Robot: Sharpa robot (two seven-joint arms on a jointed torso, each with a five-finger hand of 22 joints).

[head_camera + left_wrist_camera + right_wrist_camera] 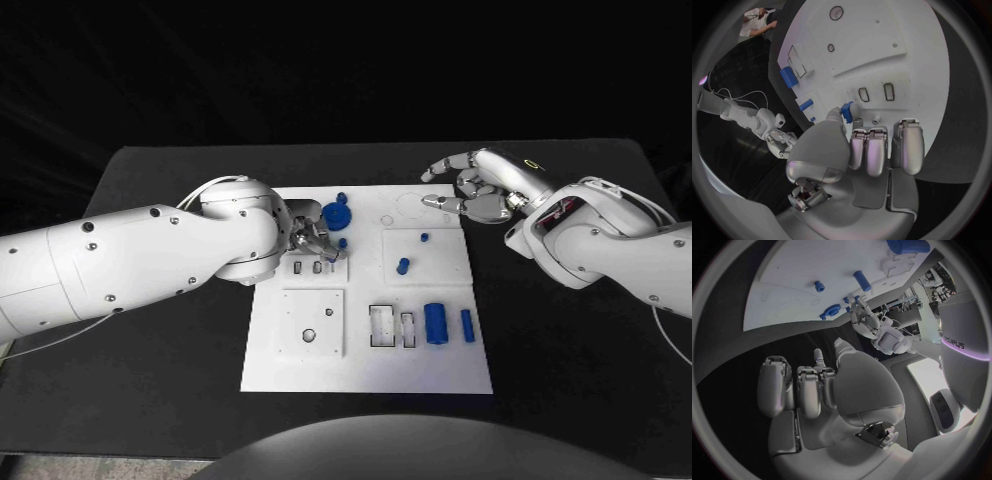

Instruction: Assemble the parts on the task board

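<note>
From my seat I see the white board (368,365) lying in the middle of the black tabletop (159,400), with wide bare margins of tabletop on every side of it. My left robot hand (310,240) sits over the board's far-left part, just above two small slots (307,267). In the left wrist view its thumb and one finger (837,120) pinch a small blue peg (847,111), while the other fingers lie straight, side by side. A round blue disc (336,216) sits close beside that hand, toward the board's far edge.

My right robot hand (469,185) hangs over the board's far-right corner, at the very edge. Its fingers are curled loosely and apart, and I see nothing in them; the right wrist view agrees.

On the board, two small blue pegs (404,265) lie in the square panel right of centre. Toward the near right, a thick blue cylinder (436,323) and a thin blue bar (467,325) lie side by side, next to two rectangular recesses (382,325). The near-left panel (313,322) shows two small holes, with open room around it.
</note>
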